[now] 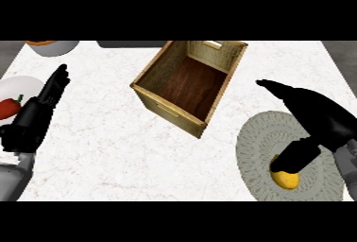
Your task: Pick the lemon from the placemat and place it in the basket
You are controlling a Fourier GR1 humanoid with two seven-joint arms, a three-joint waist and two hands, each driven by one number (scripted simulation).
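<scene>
The yellow lemon lies on the round grey placemat at the lower right. My right hand hovers over the mat, its fingers stretched straight toward the upper left. Its thumb points down and covers the lemon's top; nothing is curled round the fruit. The wooden basket stands open and empty at the centre top, to the left of that hand. My left hand rests at the left edge with straight fingers pointing up.
A white plate with a red pepper sits at the left edge beside my left hand. A grey bowl stands at the top left, and a dark object lies at the counter's far edge.
</scene>
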